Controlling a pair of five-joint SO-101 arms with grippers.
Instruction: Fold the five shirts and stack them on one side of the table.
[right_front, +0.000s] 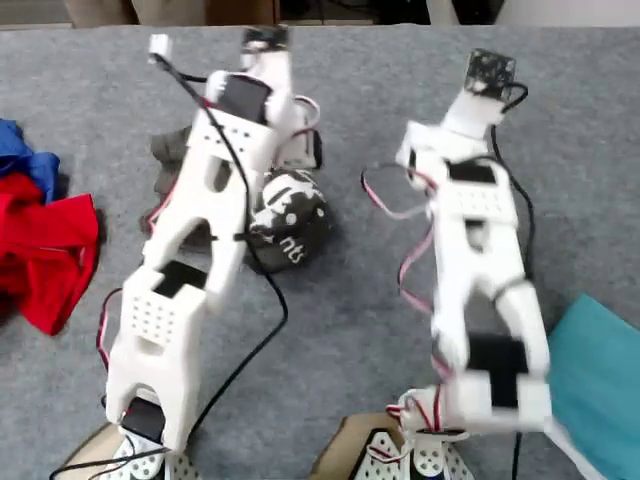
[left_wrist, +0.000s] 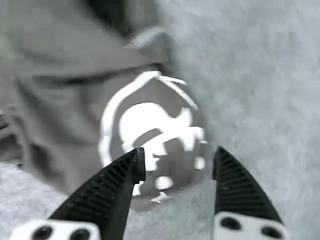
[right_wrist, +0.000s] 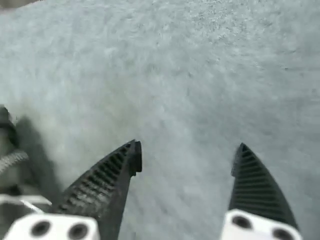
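High view: the task looks to be at an early stage, with most of the folding left to do. A dark grey shirt (right_front: 290, 225) with white print lies bunched in a lump at the upper middle of the frame, on the grey table (right_front: 350, 330), partly under the arm on the left side of the frame. That is the left arm, since its wrist view looks straight down on the same white print. In the left wrist view the left gripper (left_wrist: 177, 167) hangs just above the shirt with its jaws spread wide and nothing between them, so no grip has been taken. At the left edge of the high view a red shirt (right_front: 45, 255) lies crumpled, touching a blue shirt (right_front: 20, 150) above it. Both are plainly unfolded. At the lower right a teal shirt (right_front: 600, 350) lies flat with a straight edge. It may already be folded and could mark the stacking side, but too little of it shows to be sure. That makes four shirts, and I cannot tell where the fifth is. In the right wrist view the right gripper (right_wrist: 187, 160) is also wide open and holds nothing, poised over bare table. My judgement is that the dark grey shirt is the one in hand, while the red and blue shirts wait their turn.
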